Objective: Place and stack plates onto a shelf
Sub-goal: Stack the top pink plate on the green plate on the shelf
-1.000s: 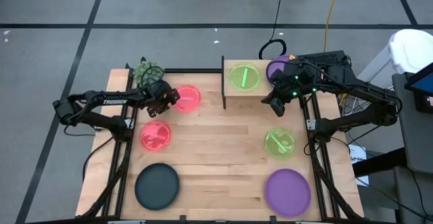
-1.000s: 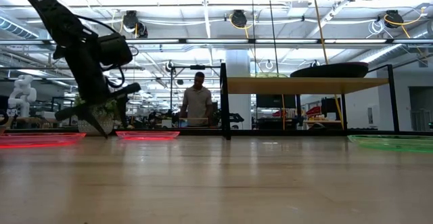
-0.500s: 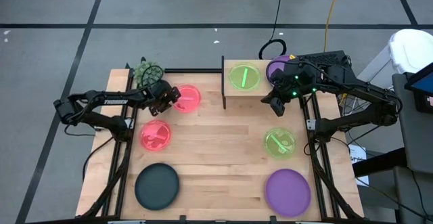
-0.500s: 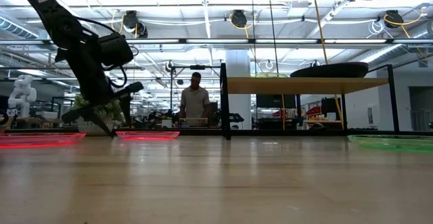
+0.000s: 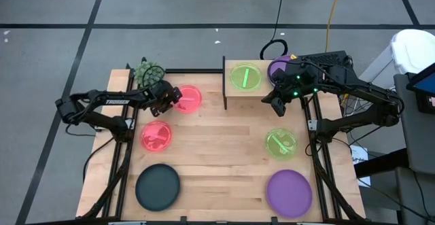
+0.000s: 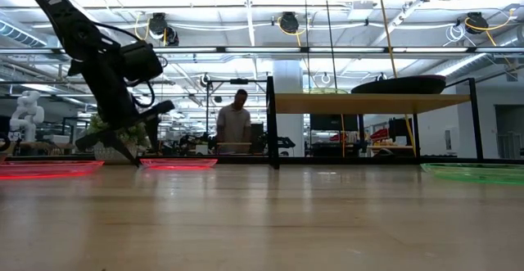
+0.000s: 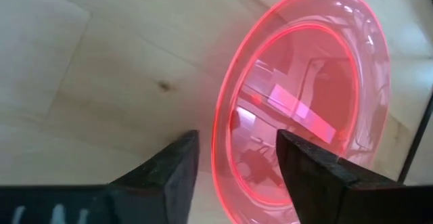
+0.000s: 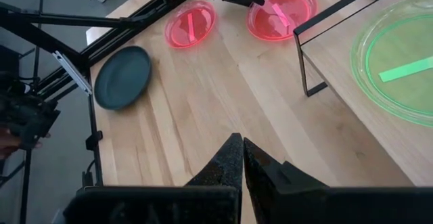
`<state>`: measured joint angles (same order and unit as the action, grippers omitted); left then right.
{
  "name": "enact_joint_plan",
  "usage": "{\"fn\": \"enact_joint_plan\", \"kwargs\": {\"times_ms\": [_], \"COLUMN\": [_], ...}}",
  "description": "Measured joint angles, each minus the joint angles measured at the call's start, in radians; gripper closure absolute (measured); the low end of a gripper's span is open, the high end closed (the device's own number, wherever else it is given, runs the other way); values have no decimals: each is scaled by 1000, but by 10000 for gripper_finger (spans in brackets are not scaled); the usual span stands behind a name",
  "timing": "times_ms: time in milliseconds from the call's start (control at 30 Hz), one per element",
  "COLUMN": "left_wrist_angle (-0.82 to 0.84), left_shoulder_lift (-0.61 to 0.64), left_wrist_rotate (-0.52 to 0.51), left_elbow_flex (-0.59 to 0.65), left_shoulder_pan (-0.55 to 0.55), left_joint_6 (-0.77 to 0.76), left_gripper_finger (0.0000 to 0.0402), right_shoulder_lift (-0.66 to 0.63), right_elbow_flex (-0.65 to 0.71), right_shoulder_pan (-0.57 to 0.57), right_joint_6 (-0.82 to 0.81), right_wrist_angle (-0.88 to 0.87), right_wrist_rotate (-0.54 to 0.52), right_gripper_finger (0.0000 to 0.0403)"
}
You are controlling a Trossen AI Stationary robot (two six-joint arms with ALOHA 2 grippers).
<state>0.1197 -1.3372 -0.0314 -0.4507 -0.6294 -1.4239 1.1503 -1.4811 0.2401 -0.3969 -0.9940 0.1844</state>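
My left gripper [image 5: 170,101] is open at the left rim of a translucent pink-red plate [image 5: 188,98] lying flat at the table's far left. One finger [image 7: 172,173] is down by the table outside the rim [image 7: 220,143]. The other finger [image 7: 314,173] hangs above the plate's inside. My right gripper [image 5: 275,105] is shut on nothing, raised at the near right corner of the shelf [image 5: 262,93]. A green plate [image 5: 245,77] and a purple plate [image 5: 279,68] lie flat on the shelf.
On the table lie a second pink-red plate [image 5: 156,136], a dark teal plate [image 5: 158,187], a green plate [image 5: 280,143] and a purple plate [image 5: 289,192]. A spiky plant [image 5: 148,72] stands behind my left gripper. A person [image 6: 233,124] is beyond the table.
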Motion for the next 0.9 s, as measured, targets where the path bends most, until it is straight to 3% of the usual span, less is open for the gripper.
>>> {"fn": "enact_joint_plan", "kwargs": {"times_ms": [333,900], "left_wrist_angle": [9,5], "left_shoulder_lift": [-17,-20], "left_wrist_rotate": [-8,-48], "left_elbow_flex": [0,1], "left_shoulder_pan": [3,4], "left_joint_6": [23,61], "left_gripper_finger": [300,396], "right_shoulder_lift": [0,0], "right_elbow_flex": [0,0], "right_shoulder_pan": [0,0], "right_joint_6": [1,1], "right_wrist_angle": [0,0], "right_wrist_rotate": [0,-4], "right_gripper_finger": [403,403]}}
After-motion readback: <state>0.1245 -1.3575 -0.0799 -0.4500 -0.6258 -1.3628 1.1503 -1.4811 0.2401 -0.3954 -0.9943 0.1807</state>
